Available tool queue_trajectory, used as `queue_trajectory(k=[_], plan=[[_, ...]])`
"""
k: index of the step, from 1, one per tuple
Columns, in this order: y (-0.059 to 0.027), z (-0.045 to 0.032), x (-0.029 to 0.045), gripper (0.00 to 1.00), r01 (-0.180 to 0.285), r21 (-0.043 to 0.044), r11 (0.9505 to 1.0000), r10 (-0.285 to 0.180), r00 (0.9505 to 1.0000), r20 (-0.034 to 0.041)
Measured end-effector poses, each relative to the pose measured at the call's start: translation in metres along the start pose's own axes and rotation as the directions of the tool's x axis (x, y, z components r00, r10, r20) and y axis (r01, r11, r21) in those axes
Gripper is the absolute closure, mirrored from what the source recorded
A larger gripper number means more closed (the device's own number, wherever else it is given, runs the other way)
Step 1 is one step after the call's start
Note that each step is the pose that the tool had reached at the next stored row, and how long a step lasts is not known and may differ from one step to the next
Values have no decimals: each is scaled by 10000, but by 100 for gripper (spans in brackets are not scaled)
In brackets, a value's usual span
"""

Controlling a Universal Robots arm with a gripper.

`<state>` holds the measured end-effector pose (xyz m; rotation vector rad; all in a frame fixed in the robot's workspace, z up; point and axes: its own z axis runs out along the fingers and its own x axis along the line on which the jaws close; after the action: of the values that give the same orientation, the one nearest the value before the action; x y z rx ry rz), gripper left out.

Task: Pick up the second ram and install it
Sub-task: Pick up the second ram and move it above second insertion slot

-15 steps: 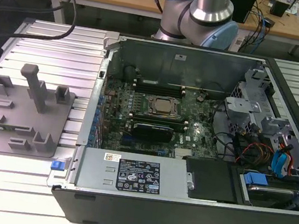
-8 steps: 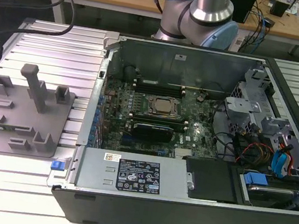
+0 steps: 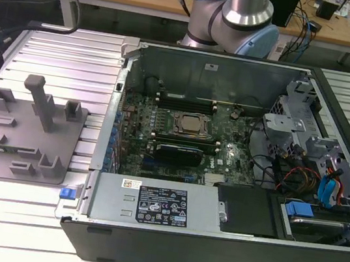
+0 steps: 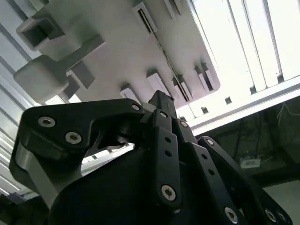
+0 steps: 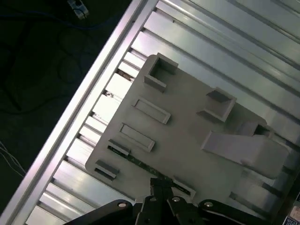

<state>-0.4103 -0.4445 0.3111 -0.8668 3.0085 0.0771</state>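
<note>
Grey tray (image 5: 187, 140) beneath the pincer (image 5: 162, 183), pinched narrow above the slotted second ram (image 5: 136, 162).

The black hand (image 4: 161, 100), its linkage studded with screws, points its tip at a grey plate (image 4: 117, 47) lying on the ribbed desk (image 4: 243, 42). The tip is close to a row of small raised blocks (image 4: 157, 84) on the plate. A thick grey post (image 4: 44, 75) stands from the plate, apart from the tip. Past the desk's edge lies a dark floor (image 4: 272, 150).
</note>
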Motion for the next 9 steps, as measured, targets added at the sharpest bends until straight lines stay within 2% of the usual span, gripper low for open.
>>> queue_trajectory(k=[2,3,5,7,9], plan=[[0,8,0,92,760,-17,9971,-760,9971,-33],[-1,13,0,92,1124,-27,9937,-1125,9936,-49],[-1,18,0,92,1513,-38,9885,-1513,9885,-65],[-1,27,1,92,2202,-60,9754,-2203,9754,-94],[-2,37,1,92,2855,-83,9583,-2856,9583,-119]])
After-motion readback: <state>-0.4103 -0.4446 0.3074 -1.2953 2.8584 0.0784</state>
